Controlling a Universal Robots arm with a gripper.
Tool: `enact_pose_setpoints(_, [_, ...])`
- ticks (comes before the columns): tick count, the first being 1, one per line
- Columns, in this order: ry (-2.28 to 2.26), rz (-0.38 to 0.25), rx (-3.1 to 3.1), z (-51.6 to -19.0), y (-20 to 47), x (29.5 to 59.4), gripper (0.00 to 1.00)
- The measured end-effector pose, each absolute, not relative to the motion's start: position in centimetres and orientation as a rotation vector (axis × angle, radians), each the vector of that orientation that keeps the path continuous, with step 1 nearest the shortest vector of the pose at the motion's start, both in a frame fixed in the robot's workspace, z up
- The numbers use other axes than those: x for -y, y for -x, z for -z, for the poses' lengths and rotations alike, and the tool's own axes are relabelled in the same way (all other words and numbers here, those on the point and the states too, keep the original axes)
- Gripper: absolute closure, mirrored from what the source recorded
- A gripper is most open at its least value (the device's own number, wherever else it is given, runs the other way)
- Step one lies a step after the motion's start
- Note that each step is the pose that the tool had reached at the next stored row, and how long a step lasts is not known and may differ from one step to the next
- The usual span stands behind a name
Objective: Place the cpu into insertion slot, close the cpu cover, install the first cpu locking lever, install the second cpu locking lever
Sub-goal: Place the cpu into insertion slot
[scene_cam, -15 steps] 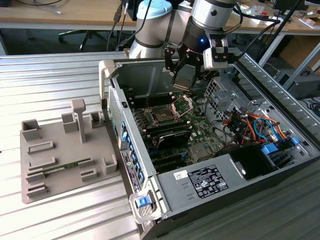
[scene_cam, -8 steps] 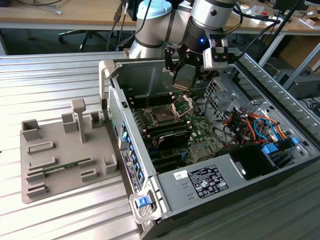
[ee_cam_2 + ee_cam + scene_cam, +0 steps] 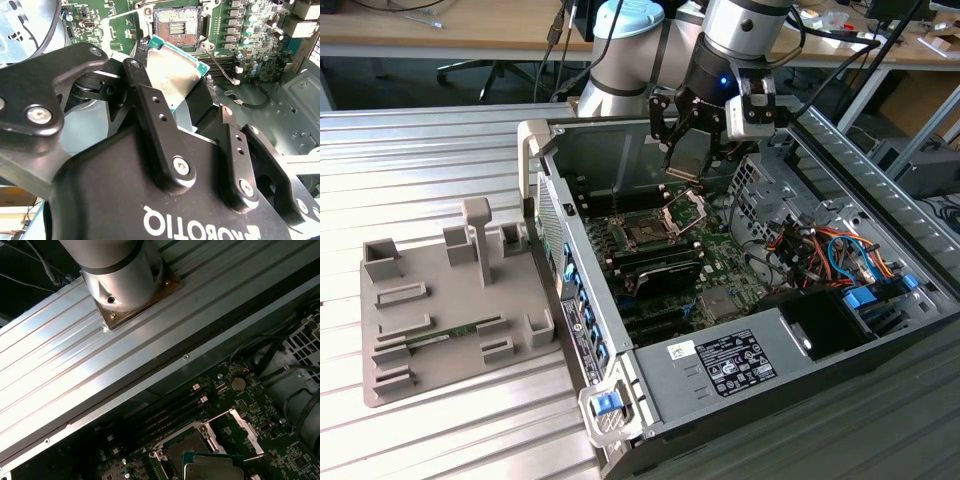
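Second wrist view: hand [image 3: 176, 92] grips cpu [image 3: 172, 65] above the insertion slot [image 3: 177, 22] (empty) in the case [image 3: 300, 100].

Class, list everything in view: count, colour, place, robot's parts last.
ribbed table: one, silvery, under everything.
computer case: one, grey, open, on the ribbed table.
motherboard: one, green, inside the computer case.
insertion slot: one, dark, empty, on the motherboard.
cpu cover: one, silvery, raised open beside the insertion slot.
cpu: one, silvery-grey, held above the motherboard.
fixture tray: one, grey, exterior view's left.
gripper: one, black, shut on the cpu.
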State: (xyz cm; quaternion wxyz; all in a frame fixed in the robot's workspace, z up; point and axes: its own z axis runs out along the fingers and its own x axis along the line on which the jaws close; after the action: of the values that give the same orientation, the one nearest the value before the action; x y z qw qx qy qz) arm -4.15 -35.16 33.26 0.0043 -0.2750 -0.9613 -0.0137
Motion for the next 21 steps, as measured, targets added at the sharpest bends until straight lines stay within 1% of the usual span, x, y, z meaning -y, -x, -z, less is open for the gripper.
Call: enact_pose_setpoints(21, [0.897, 0.042, 3.002, -33.26, 4.15, 35.16, 0.46])
